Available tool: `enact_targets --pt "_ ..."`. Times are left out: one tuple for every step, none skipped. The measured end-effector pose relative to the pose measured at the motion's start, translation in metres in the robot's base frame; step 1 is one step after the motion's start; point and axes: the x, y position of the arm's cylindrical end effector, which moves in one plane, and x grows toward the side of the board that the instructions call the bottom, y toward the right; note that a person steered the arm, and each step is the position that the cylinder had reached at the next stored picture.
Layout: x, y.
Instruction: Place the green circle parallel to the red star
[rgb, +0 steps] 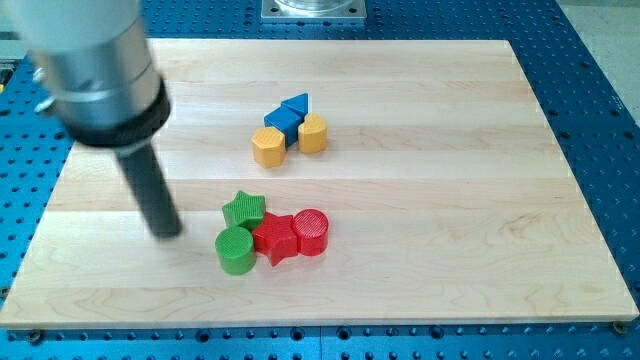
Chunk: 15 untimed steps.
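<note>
The green circle (235, 250) sits on the wooden board (450, 200) at the lower middle, touching the left side of the red star (275, 238). A green star (243, 210) lies just above the green circle. A red circle (311, 231) touches the red star's right side. My tip (167, 235) is moving over the board to the left of the green circle, a small gap away.
A second cluster sits near the board's upper middle: a blue cube (281, 122), a blue triangle (297, 104) and two yellow blocks (269, 146) (312, 132). A blue perforated table (600, 80) surrounds the board.
</note>
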Motion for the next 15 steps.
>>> enact_targets --pt "0.028 0.050" --pt "0.002 0.096" --pt "-0.038 0.164" --pt "-0.087 0.204" --pt "-0.104 0.232" --pt "-0.099 0.196" --pt "-0.118 0.188" --pt "-0.144 0.244" --pt "-0.136 0.296" --pt "-0.139 0.323" --pt "-0.165 0.291" --pt "-0.135 0.353" --pt "-0.099 0.364" --pt "-0.127 0.366" --pt "-0.141 0.299"
